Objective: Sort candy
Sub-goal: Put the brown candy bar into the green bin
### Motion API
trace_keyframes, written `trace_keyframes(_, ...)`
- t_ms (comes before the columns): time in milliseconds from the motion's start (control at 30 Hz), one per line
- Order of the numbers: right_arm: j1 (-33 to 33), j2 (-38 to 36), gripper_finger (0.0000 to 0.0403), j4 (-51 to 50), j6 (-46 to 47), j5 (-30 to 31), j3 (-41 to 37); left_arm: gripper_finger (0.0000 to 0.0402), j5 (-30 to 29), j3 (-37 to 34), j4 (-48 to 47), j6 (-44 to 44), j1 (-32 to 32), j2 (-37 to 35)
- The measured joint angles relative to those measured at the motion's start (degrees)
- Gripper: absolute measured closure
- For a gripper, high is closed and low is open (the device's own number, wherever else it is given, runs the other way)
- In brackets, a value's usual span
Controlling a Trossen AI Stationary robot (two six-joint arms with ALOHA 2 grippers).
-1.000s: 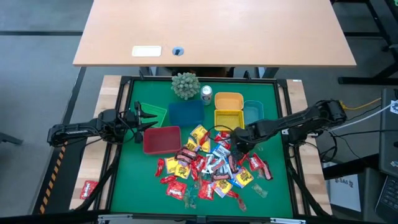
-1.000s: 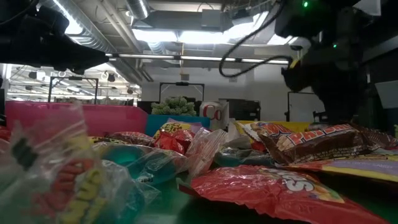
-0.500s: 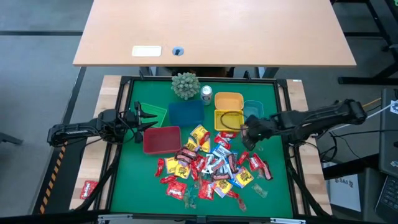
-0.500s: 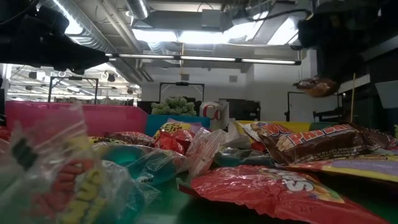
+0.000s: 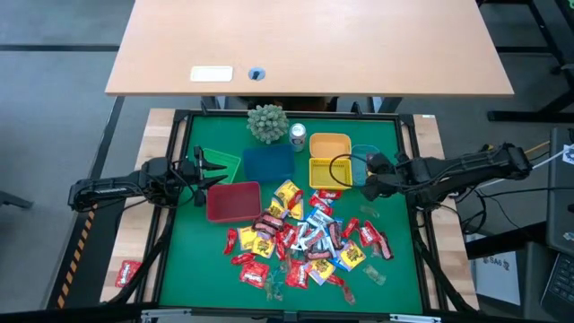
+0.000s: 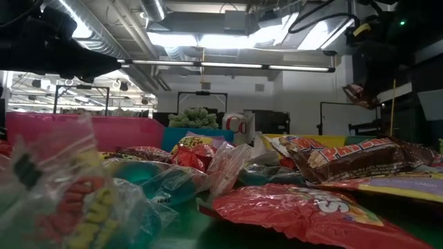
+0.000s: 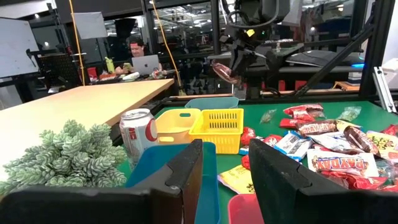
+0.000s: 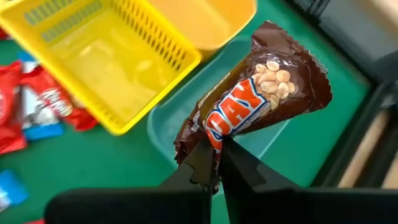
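The candy lies in a loose pile (image 5: 305, 238) of red, yellow, blue-and-white and brown wrappers on the green mat. My right gripper (image 5: 369, 178) is shut on one dark brown candy (image 8: 255, 102). It holds that candy in the air above the teal bin (image 8: 168, 127), next to the yellow basket (image 8: 106, 56). The low view shows the same candy (image 6: 360, 95) hanging high over the pile. My left gripper (image 5: 212, 170) stands open and level at the mat's left edge, over the green bin (image 5: 226, 161), touching nothing. My right gripper pinches the brown candy by one end of its wrapper (image 8: 208, 140) between its two fingers. The fingers slant downward from the table's right side. The rest of the candy sticks out past the fingertips, tilted and lifted clear of the pile and the bins.
Along the far side stand a small plant (image 5: 267, 123), a silver can (image 5: 298, 135), a blue bin (image 5: 269, 163) and an orange-yellow bin (image 5: 330, 144). A red bin (image 5: 233, 201) sits left of the pile. One red candy (image 5: 127, 272) lies off the mat, left.
My right gripper has risen from the pile with the brown candy and carried it toward the table's far right, to above the teal bin. Its wrist has turned and tipped on the way. The fingers have stayed shut on the candy.
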Motion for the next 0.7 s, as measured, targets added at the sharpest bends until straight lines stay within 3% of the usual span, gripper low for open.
trace_keyframes(467, 0.00, 0.09, 0.0382, 0.11, -4.64, 2.74, 0.00, 0.0282, 0.00, 0.01, 0.00, 0.00, 0.00, 0.00)
trace_keyframes(700, 0.00, 0.09, 0.0312, 0.11, -4.66, 2.72, 0.00, 0.0282, 0.00, -0.01, 0.51, 0.00, -0.02, 0.02)
